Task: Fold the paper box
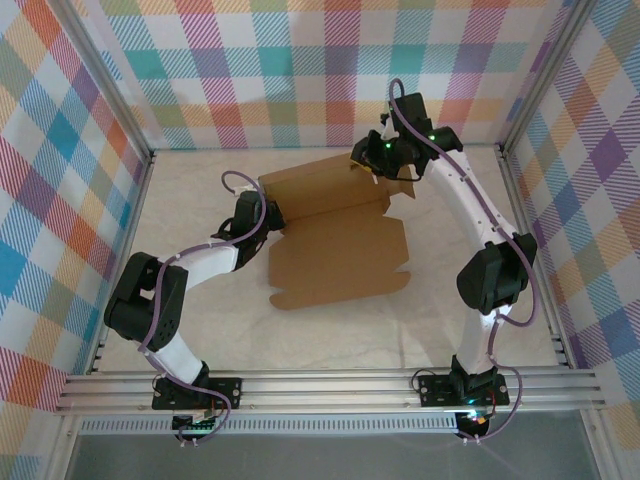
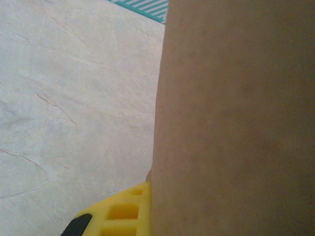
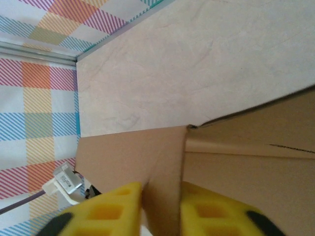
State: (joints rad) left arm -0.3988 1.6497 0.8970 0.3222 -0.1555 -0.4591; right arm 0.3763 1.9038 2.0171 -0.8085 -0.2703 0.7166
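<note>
Box (image 1: 340, 255) is laid near table (image 1: 330, 340) far edge, rear panel raised | left edge is pinched by left gripper (image 1: 271, 222) | rear-right flap is pinched by right gripper (image 1: 374, 168)

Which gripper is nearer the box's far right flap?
Right. The right gripper pinches that flap at the far right corner of the box; the left gripper is across the box, at its left edge.

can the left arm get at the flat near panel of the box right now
Probably yes: the left gripper sits at the paper box's left edge, nothing lies on that panel, and the right gripper is at the far flap.
</note>
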